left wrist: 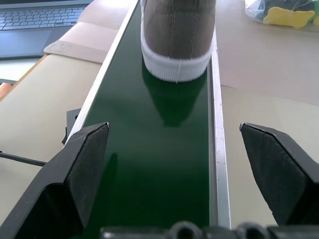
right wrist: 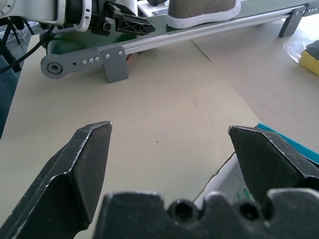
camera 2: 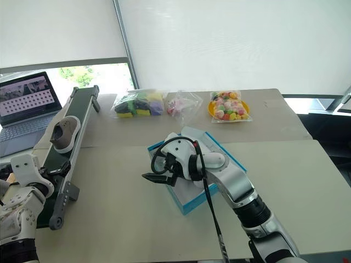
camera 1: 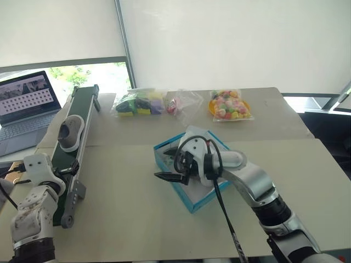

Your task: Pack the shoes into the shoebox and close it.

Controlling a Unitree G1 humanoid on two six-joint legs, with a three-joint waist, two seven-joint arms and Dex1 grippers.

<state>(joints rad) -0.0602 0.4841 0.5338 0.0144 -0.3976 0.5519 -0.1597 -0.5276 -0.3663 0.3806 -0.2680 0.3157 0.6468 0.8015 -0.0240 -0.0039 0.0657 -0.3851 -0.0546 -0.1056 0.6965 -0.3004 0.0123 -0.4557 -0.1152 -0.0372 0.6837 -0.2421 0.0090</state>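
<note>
A laptop (camera 1: 24,107) sits at far left. Beside it, one grey-brown shoe (camera 1: 70,133) stands on the green conveyor (camera 1: 82,118), ahead of the left tool (left wrist: 174,174), whose fingers are spread wide and empty. On the counter (camera 1: 126,219), the right tool (camera 1: 165,176) hovers agape over the turquoise shoebox (camera 1: 194,205).

Robot test lab, small conveyor belt (camera 1: 74,150), laptop (camera 1: 24,109), roller-blinded window (camera 1: 219,38)
</note>
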